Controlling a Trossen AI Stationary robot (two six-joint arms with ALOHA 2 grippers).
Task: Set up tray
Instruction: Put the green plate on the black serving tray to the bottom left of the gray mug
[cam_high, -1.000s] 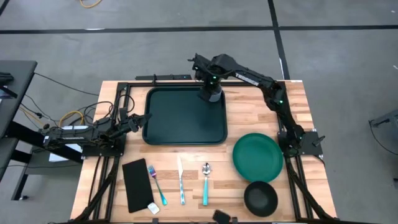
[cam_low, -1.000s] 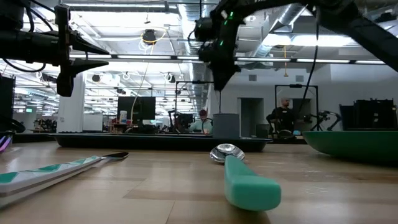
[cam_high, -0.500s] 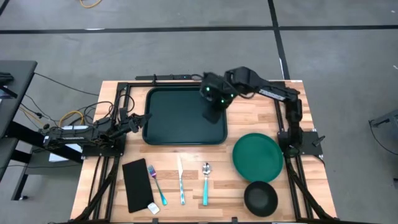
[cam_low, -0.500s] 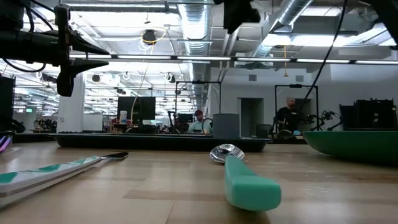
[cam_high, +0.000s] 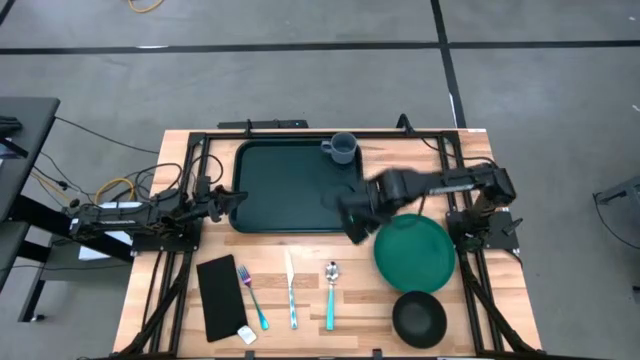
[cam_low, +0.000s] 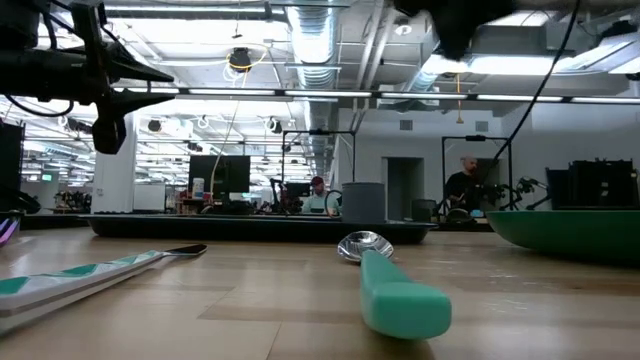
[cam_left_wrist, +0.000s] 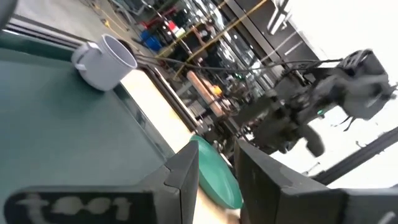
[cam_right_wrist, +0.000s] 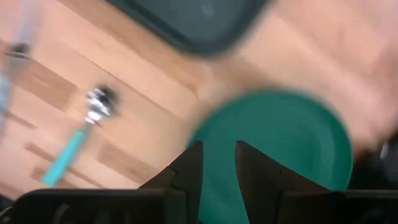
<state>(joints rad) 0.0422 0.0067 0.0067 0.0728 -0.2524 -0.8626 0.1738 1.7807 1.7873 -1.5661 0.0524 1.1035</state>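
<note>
High view: large dark green rectangular plastic tray (cam_high: 290, 190) upper centre, grey ceramic mug (cam_high: 342, 148) in its upper right corner; right gripper (cam_high: 352, 215) over tray's lower right corner beside round green plate (cam_high: 415, 252), left gripper (cam_high: 232, 197) at tray's left rim. Right wrist view: fingers narrowly parted, empty. Left wrist view: fingers slightly apart, empty. Likely plate next: pinch its rim squarely, lift level
</note>
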